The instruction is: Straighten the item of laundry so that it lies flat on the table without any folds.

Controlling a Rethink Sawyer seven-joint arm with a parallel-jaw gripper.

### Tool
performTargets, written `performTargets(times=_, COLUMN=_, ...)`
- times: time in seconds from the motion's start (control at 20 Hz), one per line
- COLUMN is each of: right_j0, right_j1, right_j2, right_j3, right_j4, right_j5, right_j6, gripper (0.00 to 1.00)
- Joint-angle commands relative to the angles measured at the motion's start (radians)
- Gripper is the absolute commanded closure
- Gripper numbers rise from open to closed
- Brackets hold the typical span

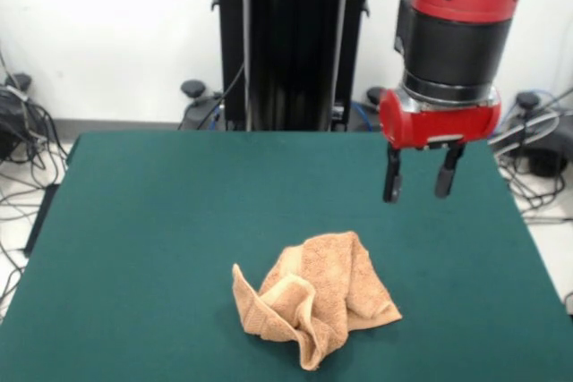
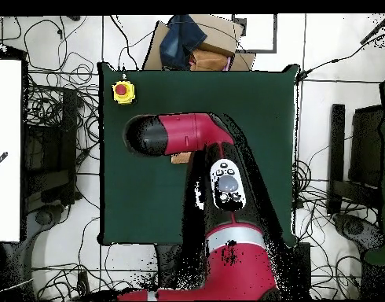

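I see arm reaching out over table (image 1: 134, 221), wrist vertical, gripper (image 1: 418, 183) pointing straight down, hanging above felt, beyond towel (image 1: 315, 308) and off to its right in front view. Jaws spread, holding nothing. Towel crumpled in heap on table's near-centre part, folds bunched, one corner curled up. No clear long axis. Overhead view: arm hides nearly all of towel.

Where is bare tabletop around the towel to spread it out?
Bare table lies between the crumpled towel and the side edges, and behind it up to the far edge. The open tool hangs above that back patch. Tightest is the near edge, close to the towel.
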Motion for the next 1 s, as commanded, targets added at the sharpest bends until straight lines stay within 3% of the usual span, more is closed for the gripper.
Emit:
performTargets(times=0.05, right_j0=-0.052, right_j1=-0.005, right_j2=0.031, right_j3=0.101, right_j4=-0.077, right_j5=0.045, right_j6=-0.062, gripper=0.0)
performTargets(times=0.25, right_j0=-0.08, right_j1=0.009, right_j2=0.049, right_j3=0.103, right_j4=-0.087, right_j5=0.03, right_j6=-0.066, gripper=0.0)
performTargets(times=1.0, right_j0=-0.062, right_j1=0.03, right_j2=0.024, right_j3=0.123, right_j4=-0.118, right_j5=-0.011, right_j6=0.047, gripper=0.0)
